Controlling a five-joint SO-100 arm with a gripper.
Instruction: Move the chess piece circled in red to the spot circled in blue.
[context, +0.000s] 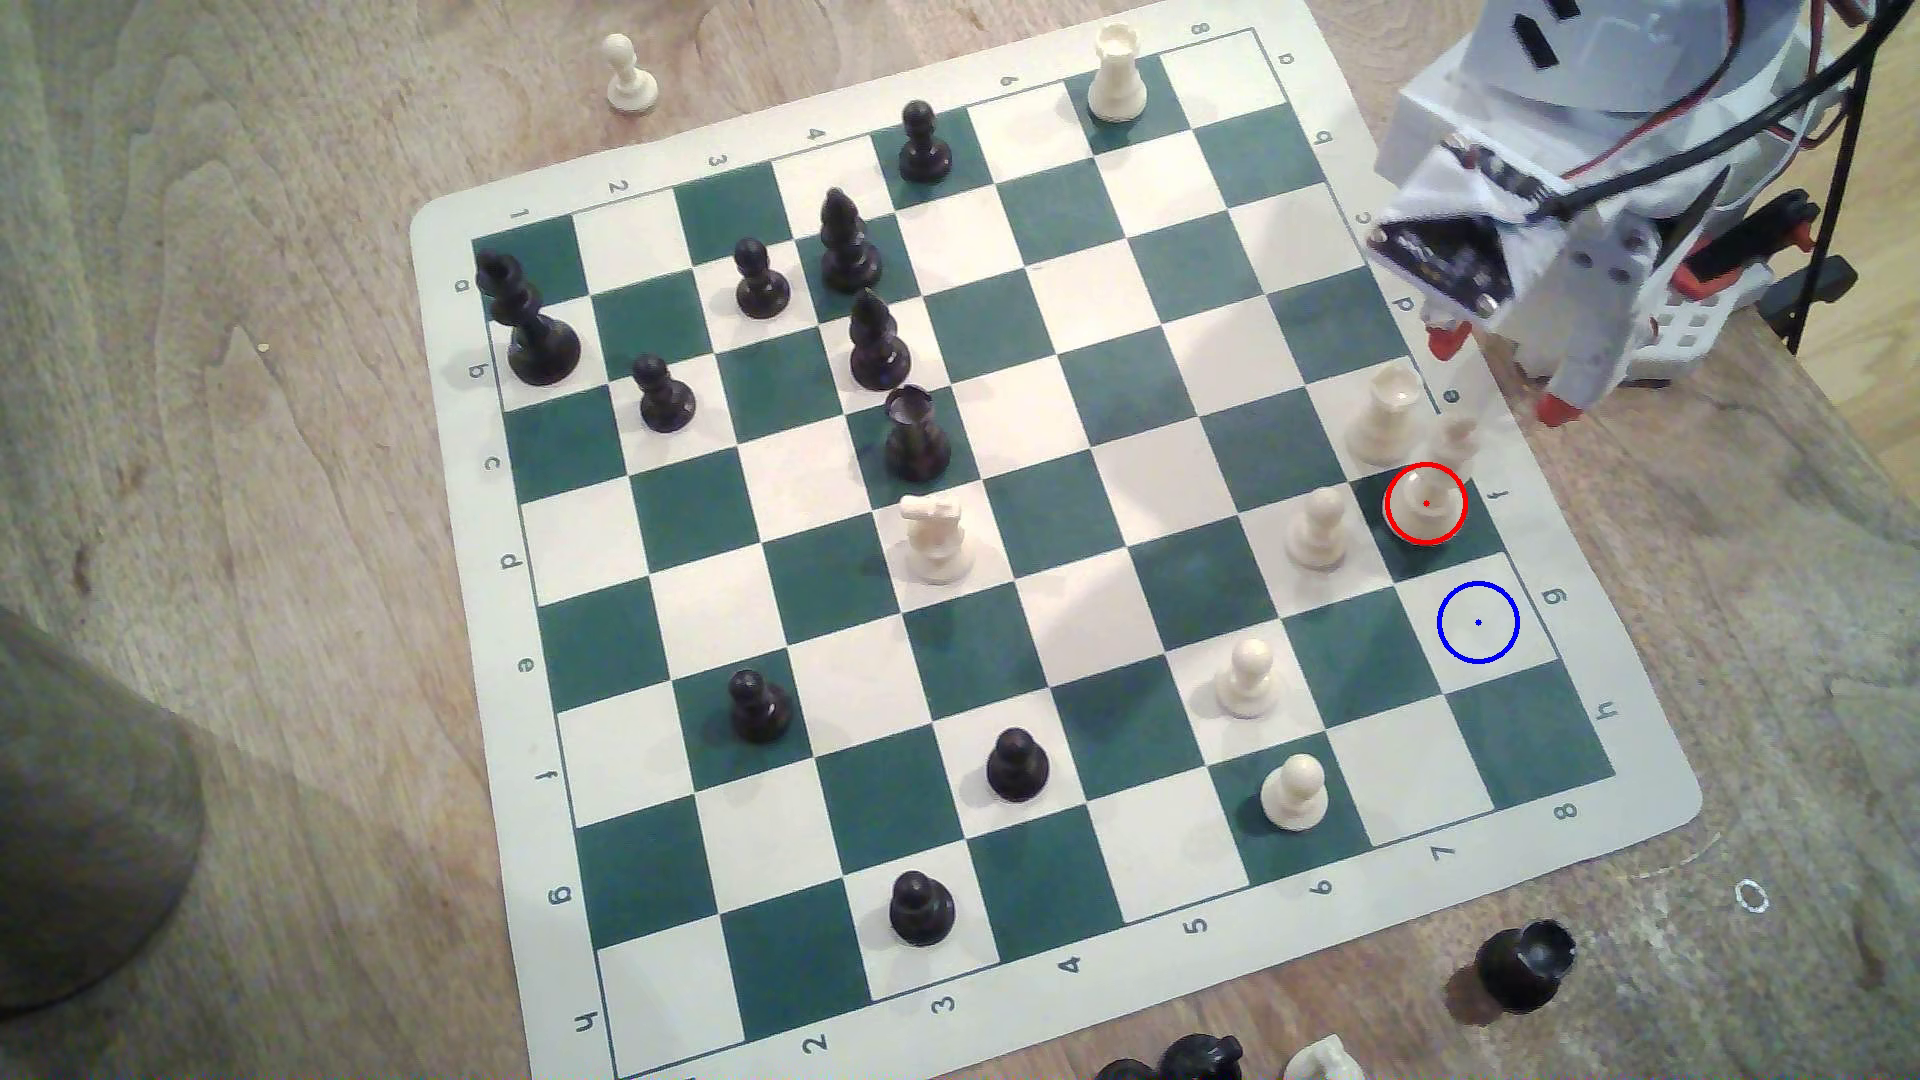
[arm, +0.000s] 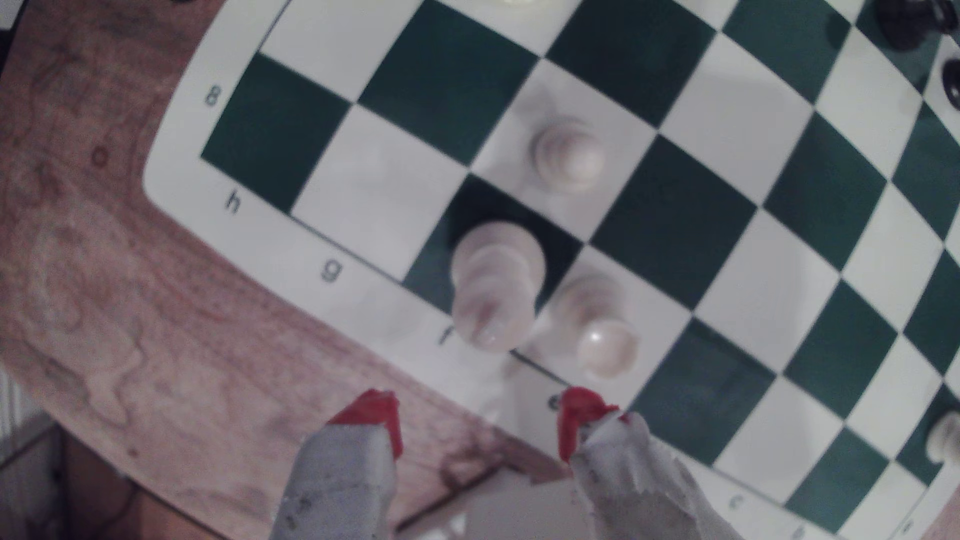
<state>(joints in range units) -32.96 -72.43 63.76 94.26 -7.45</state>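
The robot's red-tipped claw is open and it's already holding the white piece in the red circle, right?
Not quite. The gripper is open, but it holds nothing. The wrist view shows its red fingertips apart over the board's edge, short of the chess piece circled in red, which stands free on its green square.

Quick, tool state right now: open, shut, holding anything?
Tool: open and holding nothing; its red tips hang past the board's edge, short of the chess piece circled in red.
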